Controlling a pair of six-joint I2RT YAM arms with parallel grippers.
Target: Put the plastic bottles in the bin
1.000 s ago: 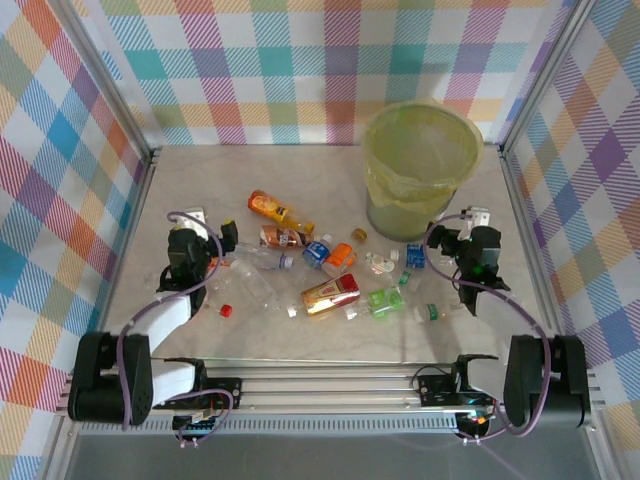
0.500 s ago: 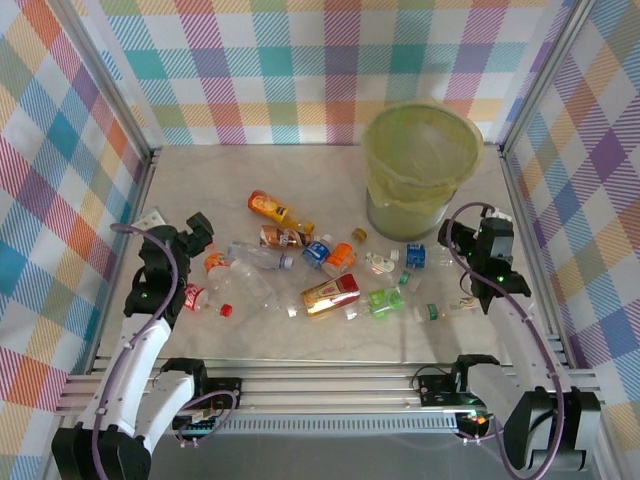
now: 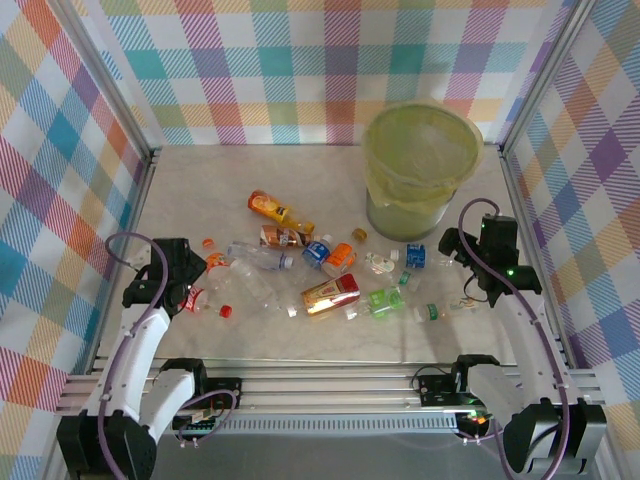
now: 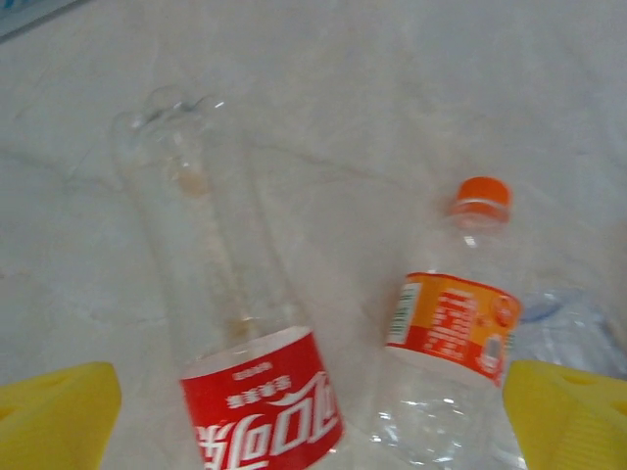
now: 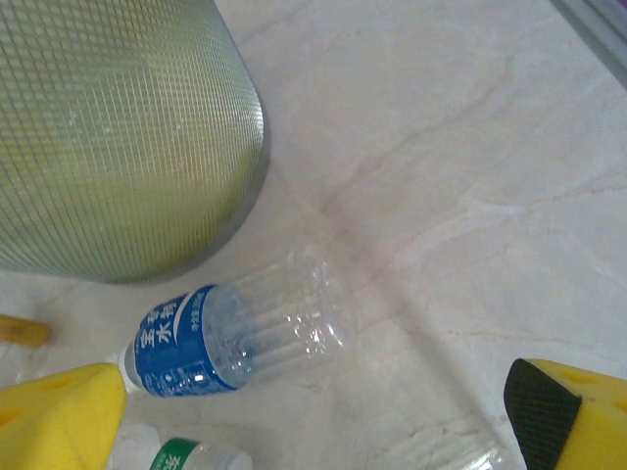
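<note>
Plastic bottles [image 3: 330, 293] lie on their sides, scattered across the middle of the pale marbled table [image 3: 250, 180] in the overhead view. The bin [image 3: 420, 165], a round mesh basket lined with a yellow-green bag, stands upright at upper right, just beyond the right end of the scatter.

The left gripper [image 4: 312, 416] is at the left end of the scatter with its jaws wide apart and nothing held. In its wrist view the yellow fingertips sit in the two lower corners. Between them lie a clear red-label bottle [image 4: 206, 245], its base toward the upper left, and a clear orange-cap bottle [image 4: 456, 323], its cap toward the top of the frame. Whether the two touch cannot be told.

The right gripper [image 5: 313, 416] also has its jaws spread and is empty, well above the table to the right of the foot of the bin. In its wrist view the bin's mesh wall occupies the upper left. A clear blue-label bottle [image 5: 235, 343] lies just below that wall, above the lower-left fingertip. A green-label bottle [image 5: 181, 455] shows at the bottom edge beside that same fingertip.
</note>
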